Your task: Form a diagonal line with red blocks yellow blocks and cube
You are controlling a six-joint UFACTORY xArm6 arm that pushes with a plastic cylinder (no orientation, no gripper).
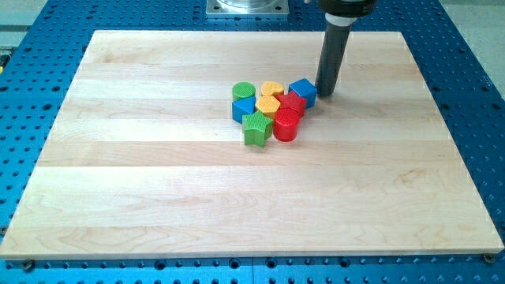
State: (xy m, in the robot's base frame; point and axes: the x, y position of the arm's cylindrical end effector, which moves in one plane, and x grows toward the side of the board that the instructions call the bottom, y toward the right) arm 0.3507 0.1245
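Blocks sitting bunched, my tip waiting at the cluster's right edge.

The blue cube (303, 91) is lying just left of my tip (325, 94), nearly touching; red blocks (289, 115) and yellow blocks (271, 98) are crowding further left and below, green ones (256, 127) beyond. There being no claw, nothing is clamped.

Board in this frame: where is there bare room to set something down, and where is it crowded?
Bare wood: the whole lower half of the board, and the left and right sides. Crowded: the cluster from green cylinder to blue cube, with my tip just to the cube's right.
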